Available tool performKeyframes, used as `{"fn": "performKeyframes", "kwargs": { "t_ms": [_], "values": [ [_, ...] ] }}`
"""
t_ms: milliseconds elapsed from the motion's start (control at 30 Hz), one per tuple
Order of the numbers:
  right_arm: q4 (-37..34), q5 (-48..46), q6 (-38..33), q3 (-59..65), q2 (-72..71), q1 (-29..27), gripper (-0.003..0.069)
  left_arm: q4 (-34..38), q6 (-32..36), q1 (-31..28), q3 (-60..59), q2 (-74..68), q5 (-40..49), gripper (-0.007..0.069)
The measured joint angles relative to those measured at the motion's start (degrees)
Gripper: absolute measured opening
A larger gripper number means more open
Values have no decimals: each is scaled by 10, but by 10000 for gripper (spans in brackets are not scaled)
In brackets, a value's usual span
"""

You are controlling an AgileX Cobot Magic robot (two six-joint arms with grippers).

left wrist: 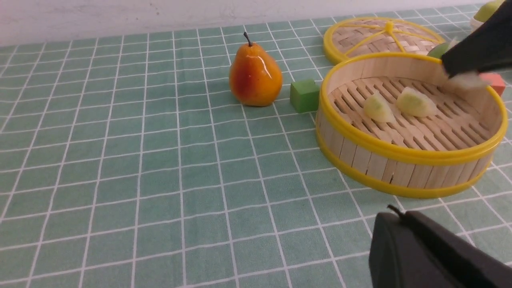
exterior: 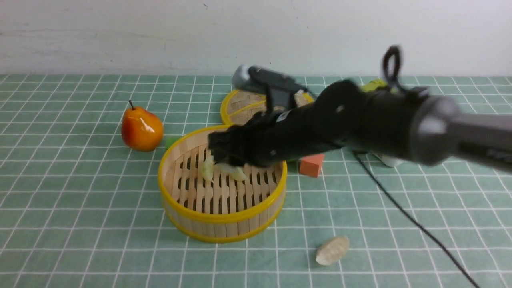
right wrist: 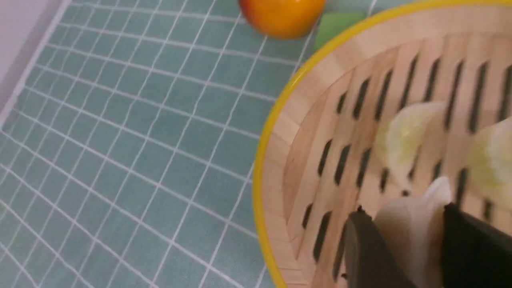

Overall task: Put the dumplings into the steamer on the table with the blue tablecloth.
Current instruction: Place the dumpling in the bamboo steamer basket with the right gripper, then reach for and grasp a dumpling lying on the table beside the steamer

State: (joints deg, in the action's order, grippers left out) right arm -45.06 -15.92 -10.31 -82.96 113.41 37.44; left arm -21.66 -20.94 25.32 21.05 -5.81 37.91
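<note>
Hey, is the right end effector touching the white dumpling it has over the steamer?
Touching. The right wrist view shows the white dumpling pressed on both sides by the fingers of the right end effector, with no gap visible.

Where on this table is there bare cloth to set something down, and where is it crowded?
Bare: the wide cloth left of the pear and steamer, and the front strip left of the loose dumpling. Crowded: around the steamer's far side, among lid, green block and orange block.
</note>
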Motion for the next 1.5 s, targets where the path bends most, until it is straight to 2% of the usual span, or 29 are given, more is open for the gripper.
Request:
{"fn": "performKeyframes", "kwargs": {
  "t_ms": [100,333,400,533,567,633,800,933,1000,1100,1200,1233,1300,1400,1500],
  "values": [
    [-21,35,-2,0,43,18,234,-1,0,0,0,0,0,-14],
    [-27,67,-7,0,70,22,235,-1,0,0,0,0,1,-14],
    [-27,67,-7,0,70,22,250,-1,0,0,0,0,1,-14],
    [-27,61,-7,0,70,22,342,-1,0,0,0,0,1,-14],
    [-27,58,-8,0,70,22,382,-1,0,0,0,0,1,-14],
    [-27,48,-8,0,61,21,414,-1,0,0,0,0,1,-13],
    [-20,17,-8,0,-9,13,429,-1,0,0,0,0,1,-11],
    [32,-60,3,0,-90,-13,429,-1,0,0,0,0,3,-11],
    [69,-109,26,2,-119,-28,427,-1,0,0,0,0,4,-11],
    [171,-202,103,38,-169,-54,424,-1,0,0,0,0,4,-7],
    [258,-222,173,111,-190,-60,424,-1,0,0,0,0,4,-6],
    [299,-215,224,167,-201,-61,424,-1,0,0,0,0,4,-6],
    [335,-178,281,248,-213,-61,424,-1,0,0,0,0,4,-6],
    [349,-102,350,332,-223,-61,424,-1,0,0,0,0,2,-6],
    [349,-38,380,370,-221,-61,424,-1,0,0,0,0,2,-4]
  ]
}}
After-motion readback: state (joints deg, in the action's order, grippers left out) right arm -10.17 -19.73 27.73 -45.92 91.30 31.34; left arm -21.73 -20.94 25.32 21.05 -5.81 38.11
